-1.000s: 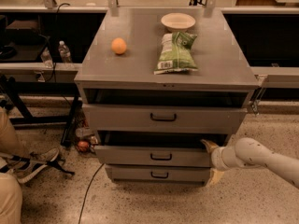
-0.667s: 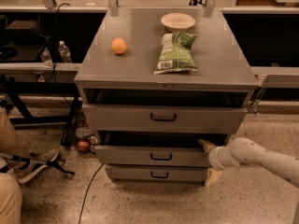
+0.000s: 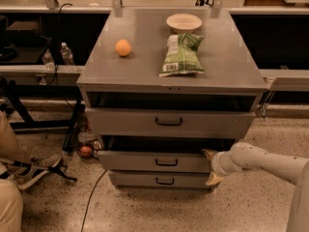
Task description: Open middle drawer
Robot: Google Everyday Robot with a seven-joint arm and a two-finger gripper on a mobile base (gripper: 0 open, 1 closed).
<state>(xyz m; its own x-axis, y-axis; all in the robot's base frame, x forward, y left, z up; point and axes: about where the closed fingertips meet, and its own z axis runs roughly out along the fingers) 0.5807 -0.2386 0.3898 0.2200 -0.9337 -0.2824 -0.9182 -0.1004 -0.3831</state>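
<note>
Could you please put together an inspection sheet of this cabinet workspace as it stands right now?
Surface: grey metal cabinet top, carrying three loose items.
Job's things: grey middle drawer with small black handle, partly out, with a dark gap above its front; the taller grey top drawer is also slightly out.
Clutter: round orange fruit, green snack bag and pale shallow bowl on the top.
Grippers: tool at the right end of the middle drawer's front, fingers apart.
Cables: black cable across the floor at the cabinet's front left.
Surroundings: clear plastic water bottle on the left; person's sneaker on the floor.
</note>
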